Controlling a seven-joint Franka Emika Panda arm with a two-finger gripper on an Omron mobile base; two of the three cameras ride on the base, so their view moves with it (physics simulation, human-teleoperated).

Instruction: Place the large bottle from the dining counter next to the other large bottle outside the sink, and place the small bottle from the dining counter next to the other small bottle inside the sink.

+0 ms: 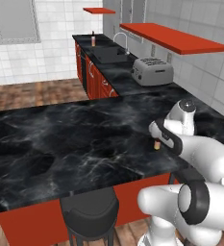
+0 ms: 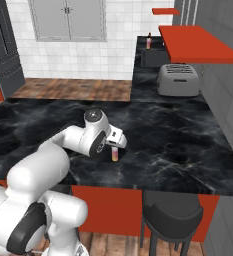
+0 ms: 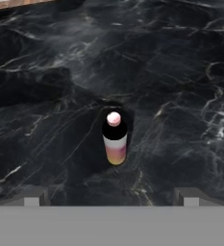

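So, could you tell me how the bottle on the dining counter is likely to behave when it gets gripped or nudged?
The bottle stands upright on a narrow base, so a sideways nudge would probably tip it. Its round body suggests that it would roll once down. The glossy counter may let it slide. The end effector is open above it.

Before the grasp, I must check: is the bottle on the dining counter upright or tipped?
Upright: the bottle stands on its base, cap on top.

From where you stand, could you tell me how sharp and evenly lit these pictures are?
Hand view: the bottle is crisp, casting a soft dark shadow on the counter. Left base view: the far bottle by the sink is small and blurry. Right base view: evenly lit, no glare.
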